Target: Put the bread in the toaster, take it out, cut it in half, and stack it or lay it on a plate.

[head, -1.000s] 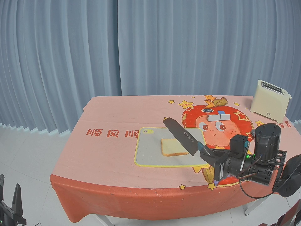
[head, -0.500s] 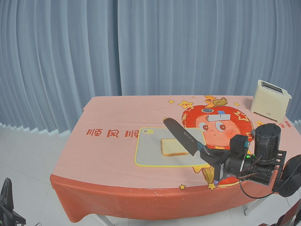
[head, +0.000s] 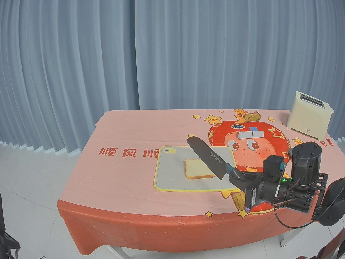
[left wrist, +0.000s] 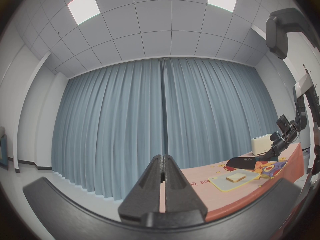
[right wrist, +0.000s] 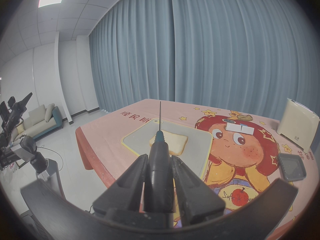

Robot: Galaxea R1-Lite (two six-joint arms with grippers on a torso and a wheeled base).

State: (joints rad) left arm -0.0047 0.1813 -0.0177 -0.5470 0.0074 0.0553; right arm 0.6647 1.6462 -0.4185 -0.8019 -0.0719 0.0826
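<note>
Behind the pink-clothed tabletop (head: 136, 126), the room is being closed off by a pleated blue-grey curtain (head: 172, 44). Around the tabletop, the floor (head: 28, 184) is being covered by pale tiles. Above it, a panelled ceiling (left wrist: 156, 24) is being lit by two square lamps (left wrist: 83, 5). Beyond the tabletop's left side, a pale sofa (right wrist: 36, 115) is being backed by a white wall (right wrist: 40, 74).
</note>
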